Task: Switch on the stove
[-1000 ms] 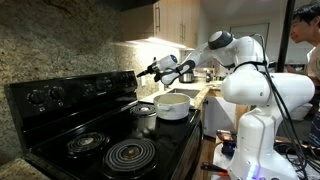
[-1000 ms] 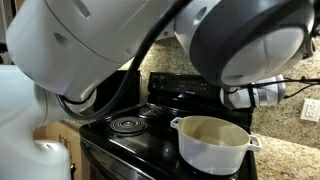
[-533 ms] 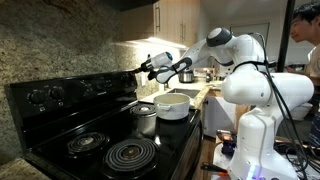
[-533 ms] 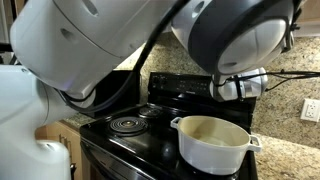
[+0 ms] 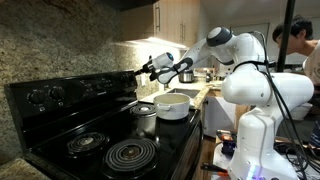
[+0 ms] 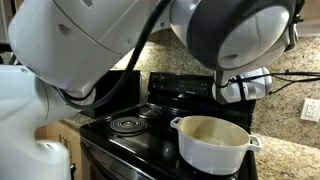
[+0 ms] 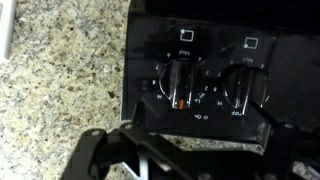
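Note:
The stove (image 5: 100, 135) is glossy black with spiral coil burners (image 5: 130, 153) and a raised back panel (image 5: 70, 92) of round knobs. It also shows in an exterior view (image 6: 140, 125). My gripper (image 5: 150, 68) hovers in front of the right end of the back panel, a short way off it. In the wrist view two knobs face me: one (image 7: 180, 80) with an orange mark, and another (image 7: 243, 88) beside it. My gripper's fingers (image 7: 195, 165) spread wide at the bottom of that view, open and empty, touching neither knob.
A white pot (image 5: 173, 105) stands on the stove's burners, and a small metal pot (image 5: 145, 115) on the counter; the white pot also shows in an exterior view (image 6: 213, 140). Granite backsplash (image 7: 60, 90) borders the panel. A person (image 5: 297, 35) stands behind the robot.
My gripper has moved closer to the end of the back panel over the last second. It has barely shifted in the last half second. The pots have not moved.

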You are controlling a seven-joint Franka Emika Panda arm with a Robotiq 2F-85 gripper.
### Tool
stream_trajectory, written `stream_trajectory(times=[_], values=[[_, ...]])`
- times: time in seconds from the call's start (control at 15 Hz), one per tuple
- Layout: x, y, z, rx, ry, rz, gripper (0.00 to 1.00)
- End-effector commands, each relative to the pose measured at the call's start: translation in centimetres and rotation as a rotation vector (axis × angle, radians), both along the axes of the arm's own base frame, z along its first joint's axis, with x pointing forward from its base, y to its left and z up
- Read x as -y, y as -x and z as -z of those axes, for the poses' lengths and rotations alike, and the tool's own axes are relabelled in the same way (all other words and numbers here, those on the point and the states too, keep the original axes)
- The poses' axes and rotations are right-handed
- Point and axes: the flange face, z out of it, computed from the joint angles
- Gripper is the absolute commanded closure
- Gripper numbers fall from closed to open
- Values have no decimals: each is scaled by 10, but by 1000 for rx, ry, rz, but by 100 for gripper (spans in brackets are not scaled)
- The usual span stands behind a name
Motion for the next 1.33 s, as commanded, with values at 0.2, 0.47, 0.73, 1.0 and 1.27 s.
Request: stream_trajectory(times=[0.2,0.47,0.73,1.0,1.27], values=[[-1,0,1,-2,-1,-1,0],[-2,1,8,-4,5,-5,0],[1,-2,12,13,5,-7,0],[10,-4,8,49,22,5,0],[18,-6,7,64,40,20,0]])
